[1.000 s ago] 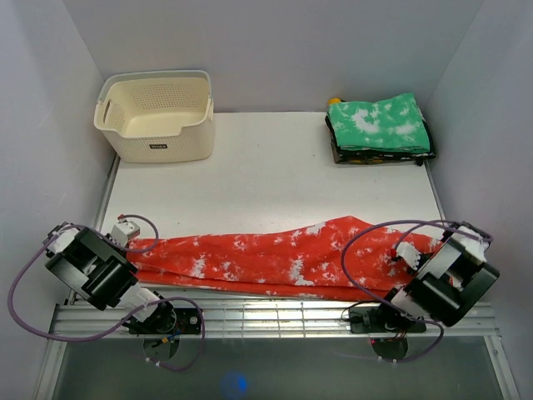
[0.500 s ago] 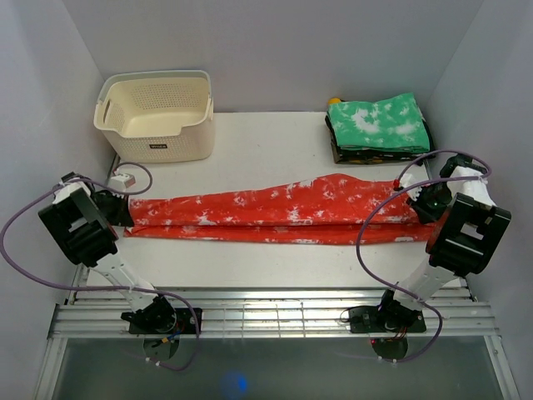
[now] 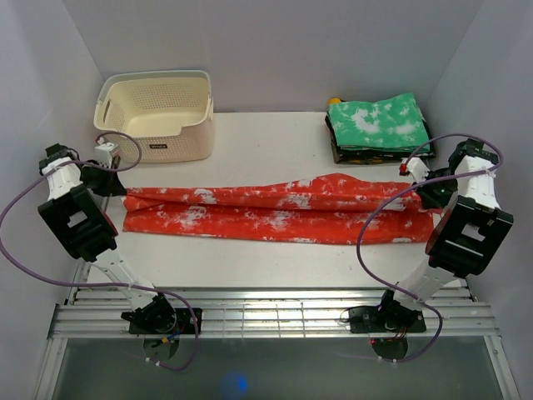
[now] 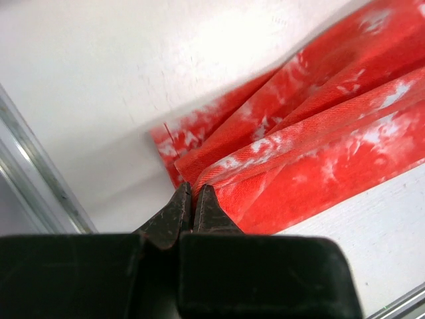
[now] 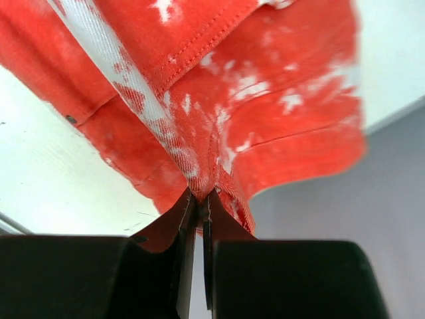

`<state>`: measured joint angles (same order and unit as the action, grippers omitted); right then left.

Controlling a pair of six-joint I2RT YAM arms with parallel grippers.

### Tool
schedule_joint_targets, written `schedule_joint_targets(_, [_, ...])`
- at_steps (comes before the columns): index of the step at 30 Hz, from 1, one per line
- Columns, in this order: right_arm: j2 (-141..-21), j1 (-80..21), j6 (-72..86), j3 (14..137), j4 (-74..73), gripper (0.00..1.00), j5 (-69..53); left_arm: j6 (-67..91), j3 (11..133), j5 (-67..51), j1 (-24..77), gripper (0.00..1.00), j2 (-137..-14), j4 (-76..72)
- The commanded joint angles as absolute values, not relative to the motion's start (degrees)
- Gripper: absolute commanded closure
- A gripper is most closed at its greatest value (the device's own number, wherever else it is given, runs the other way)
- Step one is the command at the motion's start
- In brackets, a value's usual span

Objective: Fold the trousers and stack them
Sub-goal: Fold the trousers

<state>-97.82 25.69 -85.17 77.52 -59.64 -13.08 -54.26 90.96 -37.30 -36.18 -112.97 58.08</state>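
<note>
One pair of trousers (image 3: 275, 210), lengthwise left-to-right

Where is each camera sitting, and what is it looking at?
Top external: high behind the arms, facing down on the white table, cream perforated plastic basket and folded green-and-white clothes; left arm and right arm show.
Left wrist: on the left arm, facing along the left gripper, shut on the red white-speckled fabric trousers.
Right wrist: likewise, its right gripper pinching the other end.
Shared: all views see the trousers.
</note>
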Motion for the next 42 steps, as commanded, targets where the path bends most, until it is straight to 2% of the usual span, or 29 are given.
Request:
schedule_joint_targets(1, [-95.02,27.59,-86.31,84.02,-59.76,0.92,-9.67,-56.07,97.20,-35.51,-37.88,1.00,-110.13,54.22])
schedule_joint_targets(4, [-91.77,28.82,-89.64,81.05,-60.47,0.92,-9.58,-59.93,96.60,-36.29,-38.76,1.00,-108.11,57.03])
schedule_joint_targets(7, [-87.64,30.66,-94.38,70.34,-54.53,0.92,-6.42,-63.79,93.35,-35.34,-40.07,1.00,-106.00,57.48])
schedule_joint_targets(8, [-86.84,30.93,-95.87,64.83,-52.84,0.92,-4.94,-64.85,90.47,-35.07,-41.12,1.00,-105.65,57.31])
schedule_joint_targets(11, [-86.31,31.29,-96.50,58.55,-48.17,0.92,-2.99,-68.37,83.62,-32.62,-42.62,1.00,-105.90,55.46])
schedule_joint_targets(12, [-87.18,31.29,-96.50,52.44,-44.16,0.92,-1.34,-70.82,78.97,-29.74,-43.41,1.00,-106.78,53.02])
schedule_joint_targets(17, [-90.08,31.03,-94.23,50.88,-40.78,0.92,-0.18,-71.11,75.85,-28.83,-43.95,1.00,-108.63,51.94])
schedule_joint_targets(18, [-91.74,30.94,-93.26,51.67,-41.22,0.92,-0.26,-70.67,75.85,-29.96,-43.95,0.83,-108.55,52.03])
schedule_joint_targets(21, [-94.12,30.76,-90.80,57.11,-45.07,0.91,-0.96,-71.01,76.90,-33.55,-43.86,0.61,-106.80,54.66])
schedule_joint_targets(22, [-94.30,30.76,-90.62,58.26,-46.04,0.74,-1.23,-70.93,78.04,-34.53,-43.86,0.45,-106.00,56.50])
schedule_joint_targets(23, [-94.31,30.76,-90.35,60.19,-46.75,0.62,-1.49,-70.75,78.74,-35.67,-44.03,0.33,-105.21,57.38])
schedule_joint_targets(24, [-94.05,30.76,-90.26,61.08,-47.80,0.46,-1.93,-70.49,79.53,-36.64,-43.95,0.23,-103.73,58.35])
schedule_joint_targets(25, [-93.78,30.67,-90.35,61.78,-49.90,0.25,-2.37,-69.62,81.72,-38.83,-44.03,0.02,-103.01,60.80])
schedule_joint_targets(27, [-92.99,30.59,-90.70,64.33,-52.28,0.07,-3.77,-67.77,83.84,-40.60,-44.03,0.02,-101.61,62.83])
schedule_joint_targets(28, [-92.73,30.41,-90.62,65.47,-54.64,0.05,-4.39,-65.50,84.63,-41.65,-44.03,0.02,-100.04,63.62])
schedule_joint_targets(37, [-93.69,20.15,-77.36,81.99,-70.22,0.07,-16.34,-48.09,79.81,-37.71,-43.42,0.03,-93.78,54.14])
schedule_joint_targets(38, [-93.78,19.00,-74.73,82.26,-70.49,0.08,-16.52,-45.99,79.63,-35.88,-43.33,0.06,-94.04,53.97])
schedule_joint_targets(42, [-94.65,14.25,-67.78,81.04,-66.73,0.18,-15.30,-42.72,77.09,-33.75,-43.07,0.37,-95.27,53.79])
